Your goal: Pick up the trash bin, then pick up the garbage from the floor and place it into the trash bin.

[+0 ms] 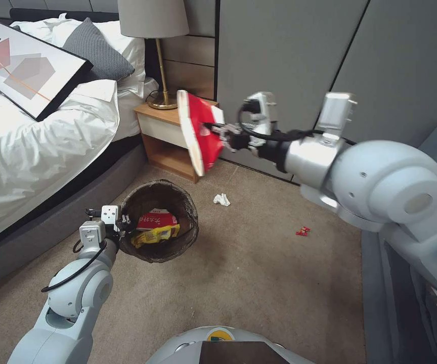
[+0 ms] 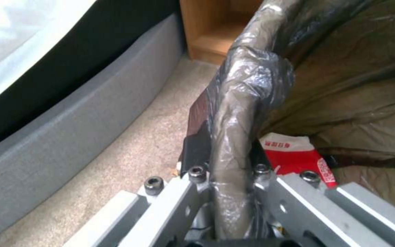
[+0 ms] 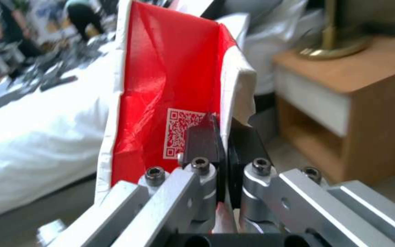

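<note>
- right gripper (image 1: 217, 130) pinched on a red wrapper (image 1: 201, 132), up above the trash bin (image 1: 159, 221)
- looks light, fairly stiff (edge grip works)
- left gripper (image 1: 122, 226) clamps the bin's rim

Wrappers (image 1: 156, 228) in trash bin (image 1: 188, 210)

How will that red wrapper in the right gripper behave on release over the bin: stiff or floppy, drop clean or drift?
Probably fairly stiff: the red wrapper is creased but keeps its shape, held by one pinched edge in the right gripper. It looks thin and light, so it may flutter rather than fall straight. The trash bin, held at its rim by the left gripper, sits lower and off to the side.
</note>
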Tool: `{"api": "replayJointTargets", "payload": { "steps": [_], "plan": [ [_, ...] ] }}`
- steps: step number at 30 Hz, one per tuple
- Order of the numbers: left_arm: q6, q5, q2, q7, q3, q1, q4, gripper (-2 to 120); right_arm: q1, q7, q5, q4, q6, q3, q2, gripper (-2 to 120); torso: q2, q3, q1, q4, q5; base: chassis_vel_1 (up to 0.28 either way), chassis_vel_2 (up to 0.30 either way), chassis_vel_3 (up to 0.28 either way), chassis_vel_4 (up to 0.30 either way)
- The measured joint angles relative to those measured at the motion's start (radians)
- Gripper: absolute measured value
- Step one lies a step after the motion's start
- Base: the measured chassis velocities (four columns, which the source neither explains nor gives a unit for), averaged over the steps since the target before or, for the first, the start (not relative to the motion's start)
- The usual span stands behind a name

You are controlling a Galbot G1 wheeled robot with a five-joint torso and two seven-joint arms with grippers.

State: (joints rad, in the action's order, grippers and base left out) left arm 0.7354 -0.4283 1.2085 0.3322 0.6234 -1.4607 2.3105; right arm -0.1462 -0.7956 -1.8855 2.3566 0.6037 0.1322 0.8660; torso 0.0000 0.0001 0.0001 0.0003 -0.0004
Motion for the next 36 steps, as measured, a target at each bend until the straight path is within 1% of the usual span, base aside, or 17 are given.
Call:
{"api": "replayJointTargets", "payload": {
  "steps": [1, 2, 3, 5, 7, 9, 10, 17, 19, 24, 26, 27, 29, 31, 33, 36],
  "plan": [
    [0.0, 0.0, -0.001, -0.001, 0.003, 0.002, -0.004, 0, 0.037, -0.017, -0.011, -0.017, -0.004, 0.062, 0.028, 0, 0.0, 0.0, 0.0, 0.0, -0.0001, 0.0, 0.0, 0.0, 0.0],
    [0.0, -0.001, -0.001, -0.001, 0.006, 0.004, -0.008, 0, 0.054, -0.023, -0.012, -0.026, -0.005, 0.094, 0.043, 0, 0.0, 0.0, 0.0, 0.0, 0.0, 0.0, 0.0, 0.0, 0.0],
    [0.0, -0.001, -0.001, -0.001, 0.006, 0.004, -0.008, 0, 0.054, -0.023, -0.012, -0.026, -0.005, 0.094, 0.043, 0, 0.0, 0.0, 0.0, 0.0, 0.0, 0.0, 0.0, 0.0, 0.0],
    [0.0, -0.002, -0.002, -0.002, 0.012, 0.008, -0.015, 0, 0.077, -0.035, -0.003, -0.056, -0.009, 0.177, 0.082, 0, 0.0, 0.0, 0.0, -0.0002, -0.0001, 0.0, 0.0, 0.0, 0.0],
    [0.0, -0.002, -0.002, -0.002, 0.013, 0.009, -0.016, 0, 0.078, -0.037, 0.004, -0.065, -0.01, 0.195, 0.091, 0, 0.0, 0.0, 0.0, -0.0002, 0.0, 0.0, 0.0, 0.0, 0.0],
    [0.0, -0.005, -0.003, -0.002, 0.017, 0.012, -0.018, 0, 0.065, -0.041, 0.044, -0.095, -0.01, 0.256, 0.122, 0, 0.0, 0.0, 0.0, -0.0002, -0.0001, 0.0, 0.0, 0.0, 0.0],
    [0.0, -0.006, -0.003, -0.002, 0.018, 0.013, -0.019, 0, 0.056, -0.042, 0.055, -0.103, -0.01, 0.269, 0.13, 0, 0.0, 0.0, 0.0, -0.0002, 0.0001, 0.0, 0.0, 0.0, 0.0],
    [0.0, -0.012, -0.004, -0.002, 0.021, 0.02, -0.022, 0, -0.027, -0.042, 0.139, -0.154, -0.006, 0.329, 0.167, 0, 0.0, 0.0, 0.0, -0.0003, 0.0003, 0.0, 0.0, 0.0, 0.0],
    [0.0, -0.014, -0.004, -0.002, 0.024, 0.022, -0.023, 0, -0.063, -0.037, 0.178, -0.178, 0.0, 0.34, 0.177, 0, 0.0, 0.0, 0.0, -0.0004, 0.0003, 0.0, 0.0, 0.0, 0.0],
    [0.0, -0.016, -0.004, -0.002, 0.027, 0.022, -0.023, 0, -0.101, -0.026, 0.215, -0.209, 0.002, 0.35, 0.19, 0, 0.0, 0.0, 0.0, -0.0004, 0.0003, 0.0, 0.0, 0.0, 0.0],
    [0.0, -0.017, -0.004, -0.002, 0.03, 0.022, -0.024, 0, -0.13, -0.009, 0.256, -0.247, 0.002, 0.362, 0.213, 0, 0.0, 0.0, 0.0, -0.0005, 0.0003, 0.0, 0.0, 0.0, 0.0],
    [0.0, -0.017, -0.004, -0.002, 0.03, 0.022, -0.024, 0, -0.13, -0.009, 0.256, -0.247, 0.002, 0.362, 0.213, 0, 0.0, 0.0, 0.0, -0.0005, 0.0003, 0.0, 0.0, 0.0, 0.0],
    [0.0, -0.017, -0.004, -0.002, 0.031, 0.022, -0.025, 0, -0.152, 0.008, 0.296, -0.292, 0.001, 0.377, 0.248, 0, 0.0, 0.0, 0.0, -0.0004, 0.0003, 0.0, 0.0, 0.0, 0.0],
    [0.0, -0.017, -0.003, -0.002, 0.031, 0.021, -0.025, 0, -0.158, 0.01, 0.304, -0.307, 0.001, 0.382, 0.261, 0, 0.0, 0.0, 0.0, -0.0004, 0.0003, 0.0, 0.0, 0.0, 0.0],
    [0.0, -0.017, -0.002, -0.002, 0.033, 0.021, -0.026, 0, -0.168, 0.016, 0.322, -0.345, -0.002, 0.398, 0.296, 0, 0.0, 0.0, 0.0, -0.0003, 0.0003, 0.0, 0.0, 0.0, 0.0],
    [0.0, -0.017, -0.001, -0.002, 0.035, 0.02, -0.028, 0, -0.174, 0.018, 0.336, -0.376, -0.006, 0.41, 0.323, 0, 0.0, 0.0, 0.0, -0.0003, 0.0002, 0.0, 0.0, 0.0, 0.0]
  ]
}}
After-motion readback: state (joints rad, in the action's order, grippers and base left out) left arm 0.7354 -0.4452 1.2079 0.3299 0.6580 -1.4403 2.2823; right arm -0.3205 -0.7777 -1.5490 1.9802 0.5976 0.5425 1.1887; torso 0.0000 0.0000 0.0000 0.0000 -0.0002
